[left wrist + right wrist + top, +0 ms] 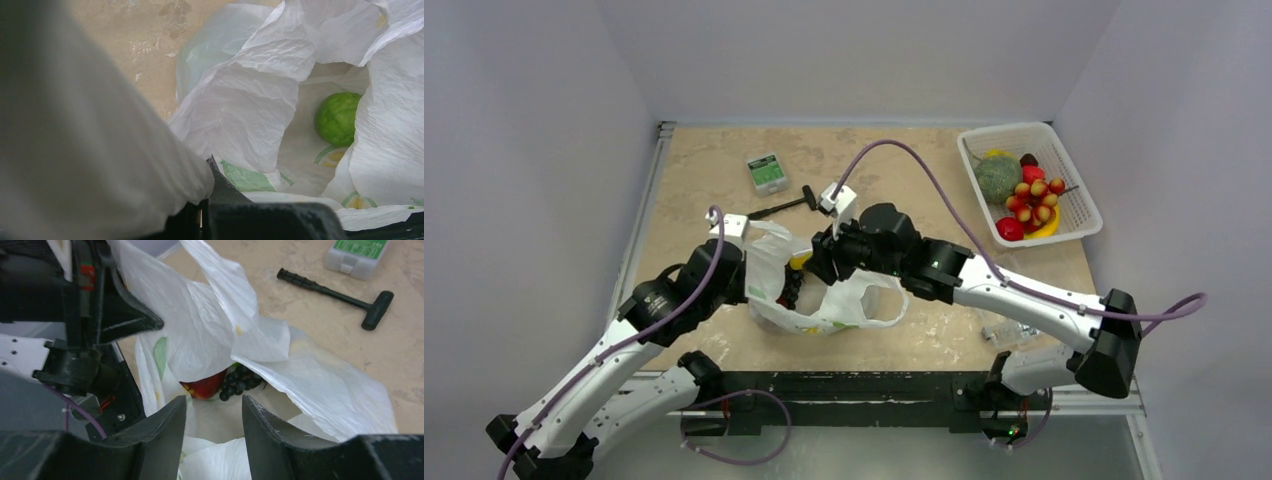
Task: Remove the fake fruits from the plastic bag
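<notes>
Inside plastic bag (250,100): green fruit (338,118), red fruit (205,386), dark grapes (241,380)

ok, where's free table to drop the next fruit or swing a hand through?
Free: bare table between the screw box and the basket, far side, only a cable arching above. Also the far-left corner, left of the screw box. Crowded: mid-table, where the left gripper and right gripper meet at the plastic bag, T-handle tool just behind.

Left arm (594,375) and right arm (1034,305): white shells, black joints, a purple cable (890,143) each; right end effector (214,407) black, wedge-tipped.
</notes>
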`<state>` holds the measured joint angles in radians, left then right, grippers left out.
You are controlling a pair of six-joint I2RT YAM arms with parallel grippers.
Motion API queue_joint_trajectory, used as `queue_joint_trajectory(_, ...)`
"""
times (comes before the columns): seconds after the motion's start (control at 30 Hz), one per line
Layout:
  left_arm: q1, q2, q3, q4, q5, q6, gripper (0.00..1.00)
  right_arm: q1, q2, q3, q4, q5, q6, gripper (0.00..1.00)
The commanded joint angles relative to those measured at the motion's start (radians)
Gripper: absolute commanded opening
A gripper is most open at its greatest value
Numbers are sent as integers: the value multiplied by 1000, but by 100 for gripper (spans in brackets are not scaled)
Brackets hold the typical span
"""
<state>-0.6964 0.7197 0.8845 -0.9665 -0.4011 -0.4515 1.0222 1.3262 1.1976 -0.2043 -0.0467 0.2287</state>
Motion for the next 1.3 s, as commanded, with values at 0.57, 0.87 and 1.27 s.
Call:
queue_joint_trajectory(0.57, -6, 192, 4, 43, 138, 72, 0, 113, 316, -237, 233, 543, 116, 42)
queue_joint_trajectory(0.87, -5, 183, 12, 38, 119, 73, 0, 113, 279, -332, 480, 505, 0, 63)
queue_joint_trajectory(1.27, -6, 47, 4, 34, 35, 48, 0, 111, 445, -288, 875, 482, -212, 90)
